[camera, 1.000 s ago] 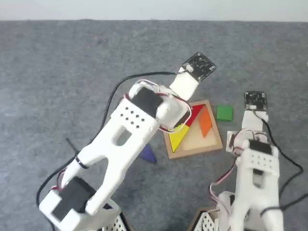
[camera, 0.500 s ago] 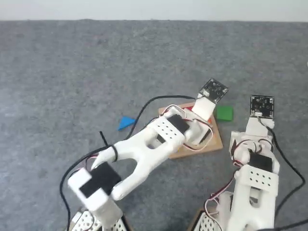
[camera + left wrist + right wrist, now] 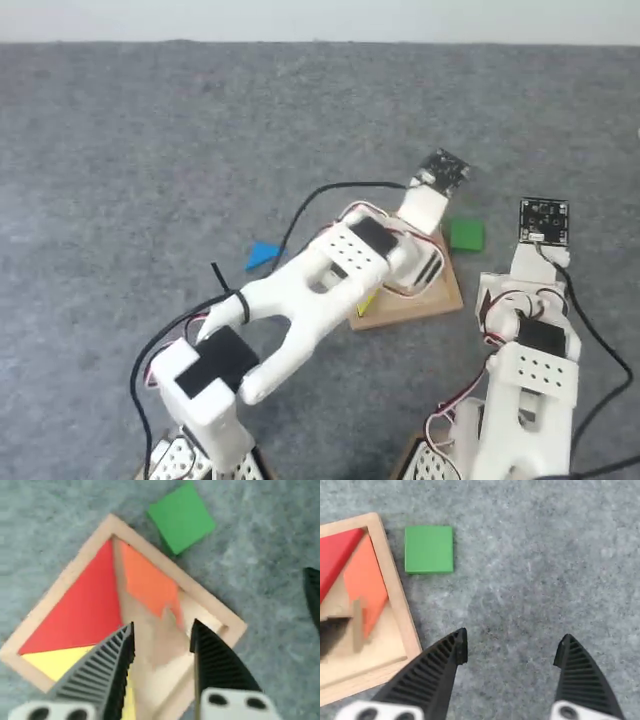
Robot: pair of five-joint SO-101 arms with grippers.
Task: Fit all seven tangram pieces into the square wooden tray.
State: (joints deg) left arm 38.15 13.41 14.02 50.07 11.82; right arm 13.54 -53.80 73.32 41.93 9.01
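Grey cloth (image 3: 150, 130) over the whole table. Left arm (image 3: 320, 290) stretched diagonally across it, covering much of the tray (image 3: 400, 595) in the high view. Right arm (image 3: 530, 370) drawn up shorter, alongside the tray.

Left gripper (image 3: 162, 627) poised over bare tray floor, jaws parted, a small wood-coloured piece between them. Right gripper (image 3: 514, 637) over bare cloth just off the tray's side, spread wide, empty.

Inside the tray: red triangle (image 3: 80, 610) filling one corner, yellow piece (image 3: 65, 662) touching one of its edges, orange piece (image 3: 147, 582) flush against another. Bare wood showing beside orange and yellow (any piece hidden under the arm: cannot tell).

Outside: green square (image 3: 429, 549) flat on the cloth, just beside the tray wall, apart from it by a thin strip of cloth, close to the corner with red and orange. Blue piece (image 3: 263, 254) well apart on the tray's opposite side, past the left arm.

Probably under half done, with three pieces seen seated and two seen loose. Green square the likely next pick. Ahead of the right gripper and offset toward the tray, edges roughly in line with the tray wall. No long axis, so either pair of edges good for a pinch. Close to both grippers, yet better suited to the right: open cloth all the way, no tray wall to cross, jaws already wide enough. Main risk: nudging the tray on the way in.
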